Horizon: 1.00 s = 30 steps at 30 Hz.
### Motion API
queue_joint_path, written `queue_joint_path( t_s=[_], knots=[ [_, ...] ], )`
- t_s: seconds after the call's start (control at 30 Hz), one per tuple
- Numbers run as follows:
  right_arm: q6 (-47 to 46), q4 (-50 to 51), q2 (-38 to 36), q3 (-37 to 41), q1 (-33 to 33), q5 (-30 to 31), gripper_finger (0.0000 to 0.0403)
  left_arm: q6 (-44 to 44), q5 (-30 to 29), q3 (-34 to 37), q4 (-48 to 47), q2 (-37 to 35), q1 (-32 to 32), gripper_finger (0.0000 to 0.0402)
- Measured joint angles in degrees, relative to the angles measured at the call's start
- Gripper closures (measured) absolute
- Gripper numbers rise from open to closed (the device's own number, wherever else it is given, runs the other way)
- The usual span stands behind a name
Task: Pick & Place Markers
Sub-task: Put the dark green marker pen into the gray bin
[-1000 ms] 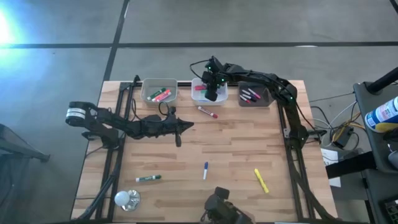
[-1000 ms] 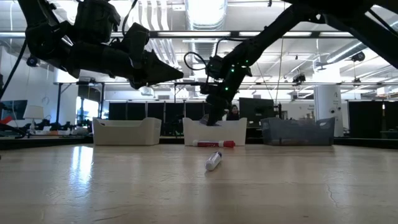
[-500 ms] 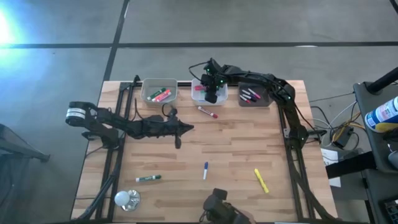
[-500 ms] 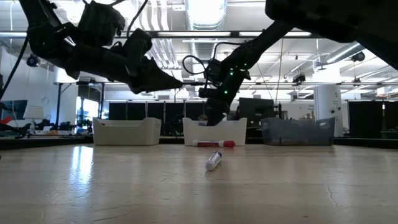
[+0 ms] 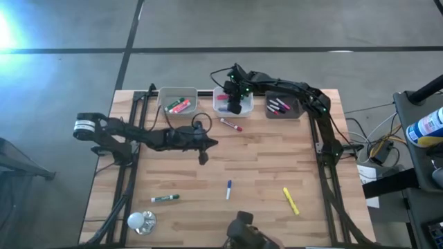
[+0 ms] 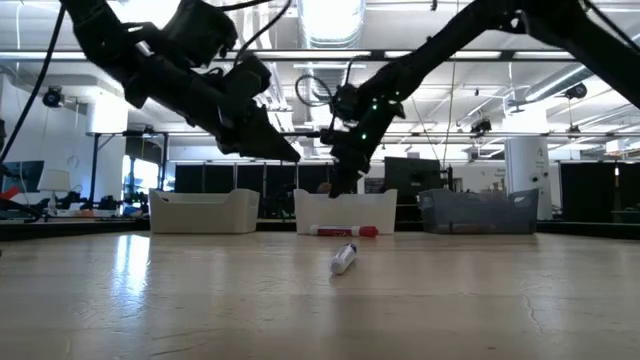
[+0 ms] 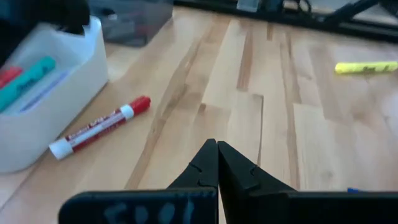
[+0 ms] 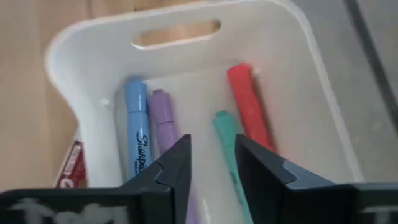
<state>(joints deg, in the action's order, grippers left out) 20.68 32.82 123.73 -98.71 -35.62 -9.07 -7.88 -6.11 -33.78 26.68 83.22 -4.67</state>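
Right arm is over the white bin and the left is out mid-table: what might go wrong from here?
1. The right gripper hangs open just above the markers in the white bin; lifting out, its fingers may snag the teal marker or the bin wall.
2. The left gripper is shut, pointing toward the red-capped marker lying close beside that bin; approaching shut may roll it against the wall, leaving little room for the fingers.
3. Both arms converge near the bin and may collide.

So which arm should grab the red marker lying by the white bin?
Probably left: the left gripper points at the red marker, fingers shut and empty. The right gripper hangs over the white bin.
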Motion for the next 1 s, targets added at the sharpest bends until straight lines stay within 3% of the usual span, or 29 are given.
queue_joint_path(
  t_s=[0.13, 0.27, 0.67, 1.0],
  knots=[
    [0.71, -2.29, -4.47, 3.34, 0.39, -0.15, 0.0333, -2.49, -0.04, -3.25, -7.36, 0.0, 0.02, 0.0401],
    [-1.27, -11.08, -11.08, 11.58, 0.54, -1.73, 0.0386, -3.54, -0.11, -5.67, -12.14, 0.0, 0.33, 0.0401],
    [-15.13, -51.7, -34.55, 49.9, 0.53, -3.07, 0.039, -4.96, 0.04, -6.49, -12.44, 0.0, 0.72, 0.0401],
    [-24.26, -68.82, -50.86, 74.41, 2.1, -3.03, 0.039, -4.09, 0.04, -6.61, -12.65, 0.0, 0.7, 0.0401]
  ],
)
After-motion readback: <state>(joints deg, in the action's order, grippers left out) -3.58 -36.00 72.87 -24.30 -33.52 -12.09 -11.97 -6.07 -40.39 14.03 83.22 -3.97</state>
